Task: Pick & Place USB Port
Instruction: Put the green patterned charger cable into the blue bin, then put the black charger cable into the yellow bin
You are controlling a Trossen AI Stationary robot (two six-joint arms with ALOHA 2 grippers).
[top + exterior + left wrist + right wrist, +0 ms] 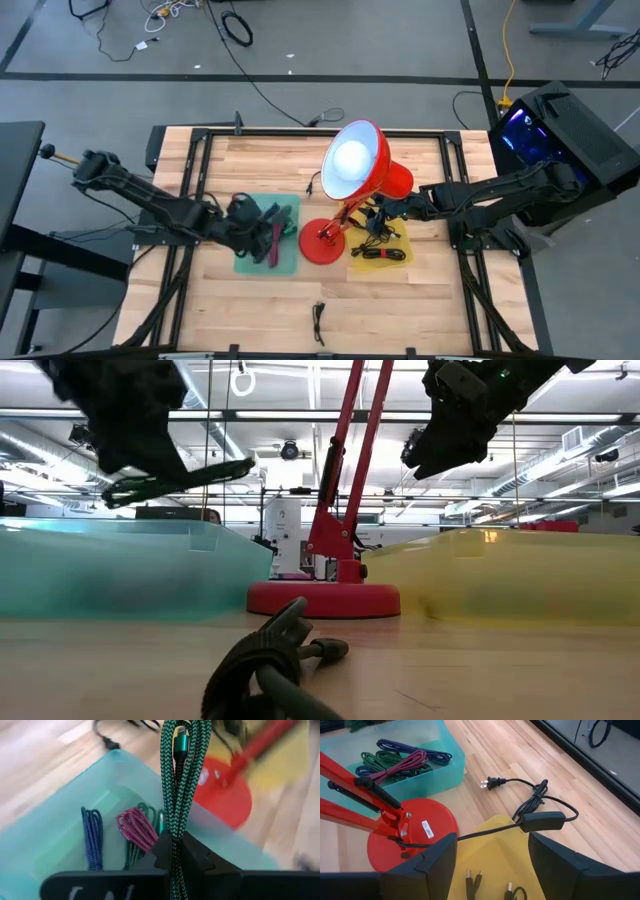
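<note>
On the left of the tabletop, the left gripper hangs over the teal tray; its fingers are pressed together, pinching a coiled green braided cable whose teal-sleeved plug points away from the wrist; the bundle's long axis runs in line with the fingers, and in the low view it sits above the tray's rim, not yet inside. Directly under it in the tray lie a blue cable, a pink cable and a further green one beside them; so the coming move, as I judge it, turns on one relation: the held cable is straight above the tray floor and only has to go down and be let go; the left arm is plainly the nearer one for that.

In the middle stands the red lamp, its round base between the two trays, its black cord and plug trailing across the wood.

On the right, the right gripper hovers over the yellow tray, fingers spread wide and holding nothing; several dark USB cables lie in the tray below it. A stray black cable rests near the front edge.
</note>
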